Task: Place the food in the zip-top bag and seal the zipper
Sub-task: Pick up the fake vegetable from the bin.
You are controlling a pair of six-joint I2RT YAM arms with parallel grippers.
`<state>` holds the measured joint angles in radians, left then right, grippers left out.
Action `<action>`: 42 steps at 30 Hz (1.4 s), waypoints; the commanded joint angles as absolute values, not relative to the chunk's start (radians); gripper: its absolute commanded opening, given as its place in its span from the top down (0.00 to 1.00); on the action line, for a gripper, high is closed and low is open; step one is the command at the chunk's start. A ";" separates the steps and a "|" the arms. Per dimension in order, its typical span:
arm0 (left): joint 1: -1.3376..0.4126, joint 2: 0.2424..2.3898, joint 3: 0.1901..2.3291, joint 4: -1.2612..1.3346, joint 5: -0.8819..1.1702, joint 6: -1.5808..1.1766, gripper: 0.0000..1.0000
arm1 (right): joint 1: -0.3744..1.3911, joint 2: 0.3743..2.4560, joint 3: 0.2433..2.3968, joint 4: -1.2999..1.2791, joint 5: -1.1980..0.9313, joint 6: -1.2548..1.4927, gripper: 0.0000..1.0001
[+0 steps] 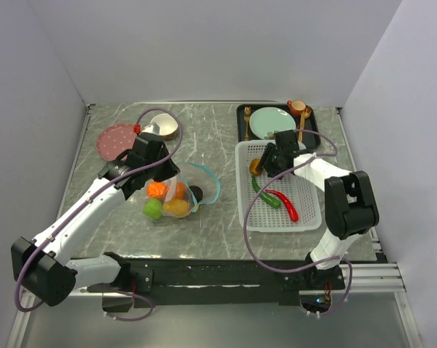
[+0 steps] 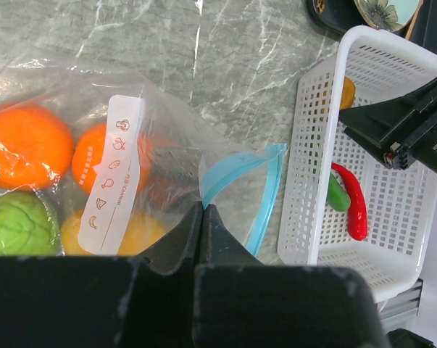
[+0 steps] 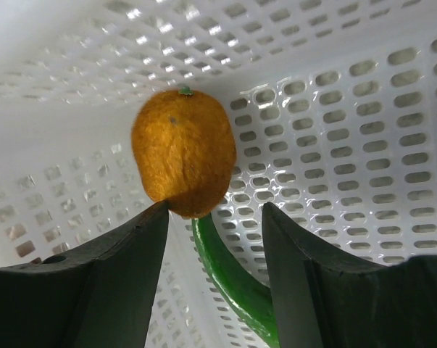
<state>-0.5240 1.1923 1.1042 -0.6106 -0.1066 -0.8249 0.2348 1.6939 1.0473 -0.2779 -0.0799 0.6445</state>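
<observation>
- The left gripper (image 2: pixel 202 212) is clenched. Its two fingers are pressed together on a fold of clear film of the zip-top bag (image 2: pixel 167 116), close to the bag's mouth.
- Just beside this pinch, the zipper (image 2: pixel 265 190) is not sealed. The teal strip bows out in an open loop over the marble table (image 1: pixel 204 130).
- Inside the bag lie two oranges (image 2: pixel 26 156), a green apple (image 2: pixel 15 225) and a yellow fruit (image 2: pixel 135 232), all touching each other. A white label (image 2: pixel 111 174) lies over them.
- In the top view a dark round fruit (image 1: pixel 196 193) sits at the mouth end of the bag. I cannot tell whether it is fully inside.
- The right gripper (image 3: pixel 214 214) is released, with its jaws apart. It is lowered into the white basket (image 1: pixel 305 217), which stands to the right of the bag.
- An orange-brown fruit (image 3: pixel 183 154) stands just in front of its fingertips, against the basket wall. I cannot tell if the fingers touch it.
- A long green pepper (image 3: pixel 229 272) passes under this fruit, and a red chili (image 1: pixel 285 204) lies beside the pepper on the basket floor.
- Behind the basket is a black tray (image 1: pixel 241 130) with a teal plate (image 1: pixel 270 121). A pink plate (image 1: pixel 117 139) and a bowl (image 1: pixel 164 129) stand far left.
</observation>
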 commanded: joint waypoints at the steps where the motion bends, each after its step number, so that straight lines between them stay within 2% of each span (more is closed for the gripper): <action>1: -0.520 1.166 1.134 -0.603 -0.114 -0.813 0.99 | 0.222 1.678 1.097 -0.255 -0.094 0.624 0.39; 7: -0.522 1.164 1.134 -0.603 -0.107 -0.816 0.99 | 0.213 1.629 1.105 -0.327 -0.049 0.588 0.39; 14: -0.522 1.161 1.123 -0.592 -0.100 -0.821 0.99 | 0.227 1.522 0.993 -0.443 -0.054 0.603 0.41; 18: -0.522 1.161 1.121 -0.585 -0.100 -0.815 0.99 | 0.256 1.434 0.905 -0.451 -0.080 0.578 0.39; 26: -0.522 1.181 1.111 -0.555 -0.061 -0.819 0.99 | 0.360 1.466 0.910 -0.534 -0.002 0.568 0.38; 33: -0.522 1.177 1.111 -0.571 -0.083 -0.815 0.99 | 0.426 1.529 0.951 -0.578 0.172 0.581 0.38; 38: -0.522 1.177 1.111 -0.574 -0.078 -0.816 0.99 | 0.442 1.523 0.940 -0.566 0.164 0.586 0.43; 42: -0.522 1.177 1.108 -0.571 -0.075 -0.819 0.99 | 0.445 1.485 0.908 -0.552 0.146 0.586 0.59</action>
<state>-0.5240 1.1900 1.1038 -0.5953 -0.0807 -0.8257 0.4351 1.5299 0.9157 -0.5606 0.1223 0.5816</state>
